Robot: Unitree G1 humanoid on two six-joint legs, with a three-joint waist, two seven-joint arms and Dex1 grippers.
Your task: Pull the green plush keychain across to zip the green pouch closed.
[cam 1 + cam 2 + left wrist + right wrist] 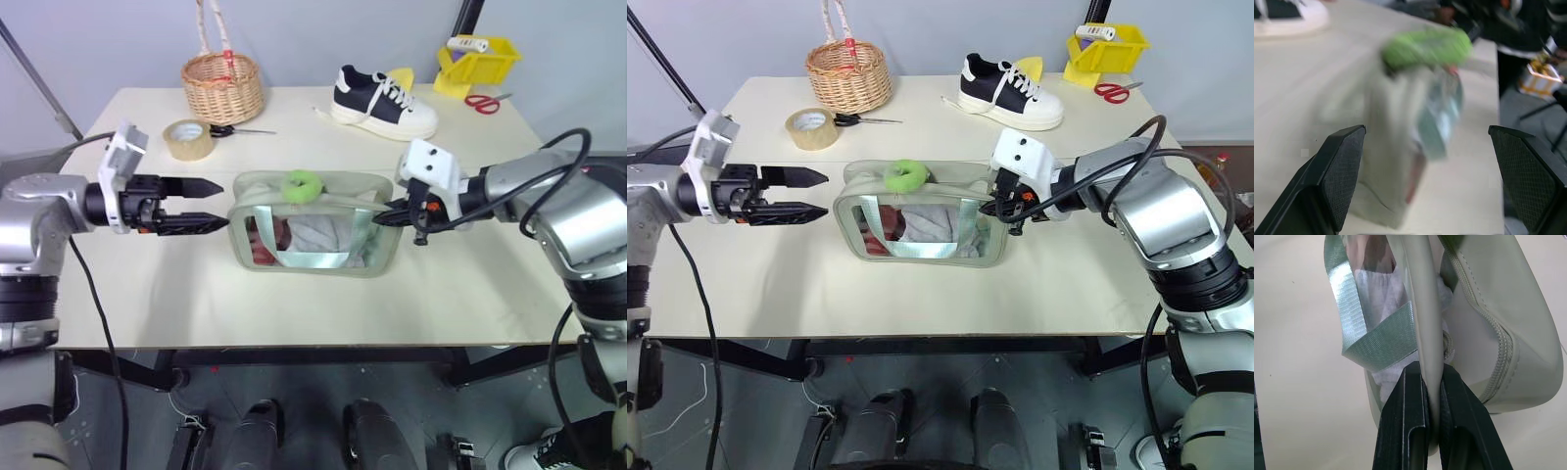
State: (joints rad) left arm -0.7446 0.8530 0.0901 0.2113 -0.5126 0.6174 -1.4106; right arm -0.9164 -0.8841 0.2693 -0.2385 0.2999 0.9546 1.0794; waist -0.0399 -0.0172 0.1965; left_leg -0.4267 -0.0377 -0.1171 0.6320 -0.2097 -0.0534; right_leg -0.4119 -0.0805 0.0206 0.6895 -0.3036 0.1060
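The green pouch stands at mid-table, its clear window facing me with folded cloth inside. The green plush keychain rests on the pouch's top, a little left of the middle of the zipper line. My left gripper hovers level just off the pouch's left end, open, with nothing between its fingers; in the left wrist view the keychain lies ahead of it. My right gripper is shut on the pouch's right end. In the right wrist view its fingers pinch the pouch's pale rim.
At the back of the table stand a wicker basket, a tape roll with black scissors, a black-and-white shoe, and a yellow bin with red scissors. Bare tabletop lies in front of the pouch.
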